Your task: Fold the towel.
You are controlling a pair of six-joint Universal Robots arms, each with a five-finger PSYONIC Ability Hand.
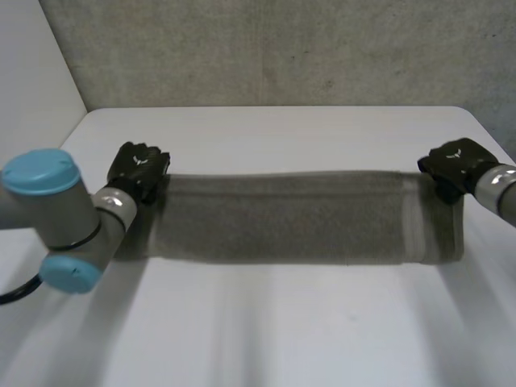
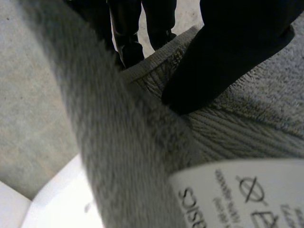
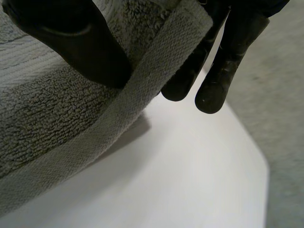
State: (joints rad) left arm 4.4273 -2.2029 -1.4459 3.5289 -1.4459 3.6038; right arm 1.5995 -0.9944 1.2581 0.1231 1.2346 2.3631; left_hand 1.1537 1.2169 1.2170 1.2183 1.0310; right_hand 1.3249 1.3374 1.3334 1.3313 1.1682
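Towel [image 1: 290, 218] seemingly mid-fold, stretched taut.
Left hand [image 1: 139, 171] and right hand [image 1: 453, 165] each pinch a towel corner; next probably needs both lowered evenly.

**Arms spread wide, both grips closed**

L arm [image 1: 56, 214] comes in at near left, grey elbow joint w/ light-blue caps close to the head cam, forearm running fwd to L hand [image 1: 139, 171]. R arm [image 1: 501, 193] enters from the right edge, wrist angled inward to R hand [image 1: 453, 165]. Hands well apart, approx. level w/ each other, backs up. L wrist view: L thumb [image 2: 228, 52] pressed on one face of the towel [image 2: 247, 123] at a corner, L fingers [image 2: 126, 38] on the other face, i.e. a pinch. R wrist view: same, R thumb [image 3: 71, 38] on the cloth by the hem, R fingers [image 3: 223, 71] straight behind the corner.
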